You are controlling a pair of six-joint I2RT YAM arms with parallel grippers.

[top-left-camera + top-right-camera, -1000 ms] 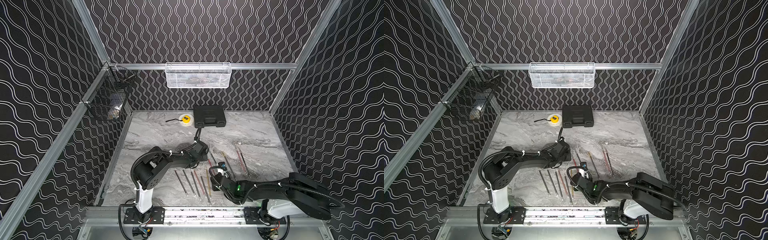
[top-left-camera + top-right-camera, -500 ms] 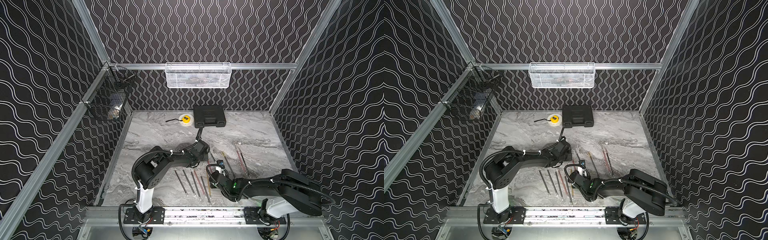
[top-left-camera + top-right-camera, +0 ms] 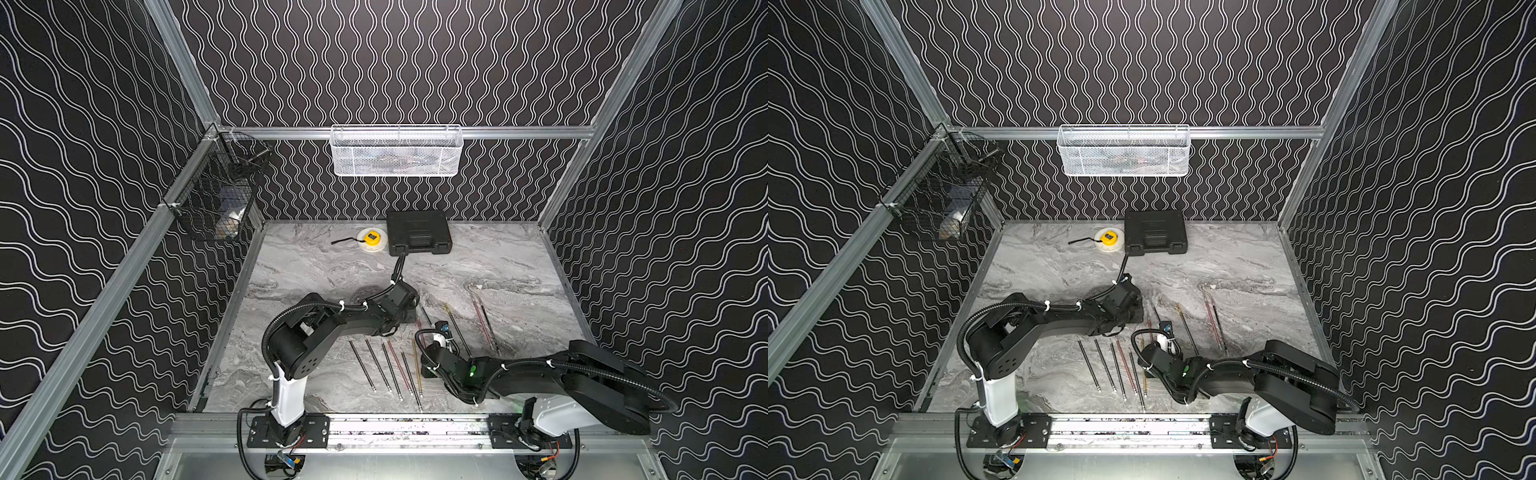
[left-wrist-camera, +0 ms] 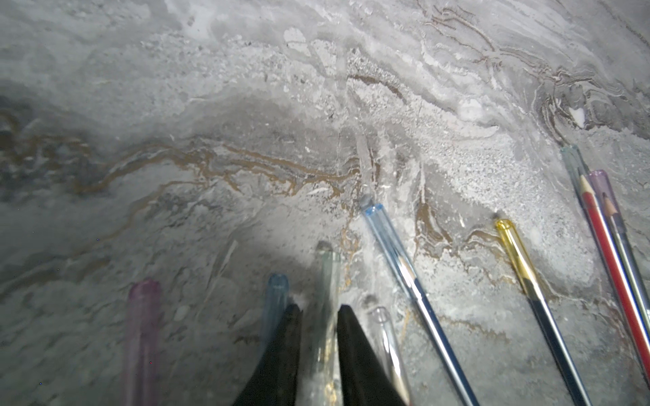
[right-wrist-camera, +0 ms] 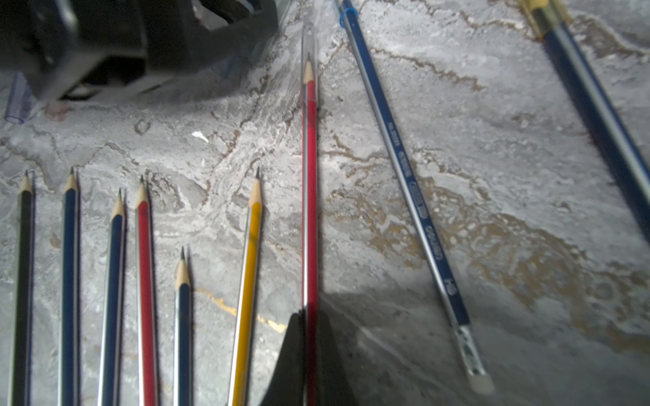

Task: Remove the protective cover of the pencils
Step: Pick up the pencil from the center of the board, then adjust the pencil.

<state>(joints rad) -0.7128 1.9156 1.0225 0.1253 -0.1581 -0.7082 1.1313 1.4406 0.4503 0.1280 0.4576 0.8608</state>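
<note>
Since a second ago the right gripper [image 5: 310,318] has closed. Its jaws now clamp the near shaft of a long red pencil [image 5: 309,193] lying on the grey marbled tabletop [image 3: 316,266]. The left gripper [image 4: 318,308] has eased its jaws slightly apart around a pale-green translucent cap [image 4: 329,277]. A sliver of gap shows on one side, so the cap seems released rather than held. It looks empty, as do a pink tube cap [image 4: 140,327] and a loose blue cap [image 4: 277,298] lying just beside it.

By my count the job is a little past half. Six bare-tipped pencils [image 5: 113,267] lie in a near row, left of the right gripper. Five are still covered:
- the clamped red one, whose clear cap [image 5: 308,38] sits on its far tip, just beside the left jaws
- to its right, a blue pencil under a fitted blue cap [image 4: 380,225]
- a dark one under a yellow cap [image 4: 511,239]
- farthest right, a close pair under a greenish cap [image 4: 573,161] and a purple cap [image 4: 599,179]

A black plastic tool case [image 3: 417,237] and a yellow-and-white tape measure [image 3: 371,240] sit far back. A white mesh basket [image 3: 397,151] hangs on the rear rail and a black wire basket [image 3: 216,195] on the left wall, all well apart from the work.

Closer in, the loose caps crowd the clear cap's end, and the yellow pencil [image 5: 249,263] lies just beside the right jaws.
</note>
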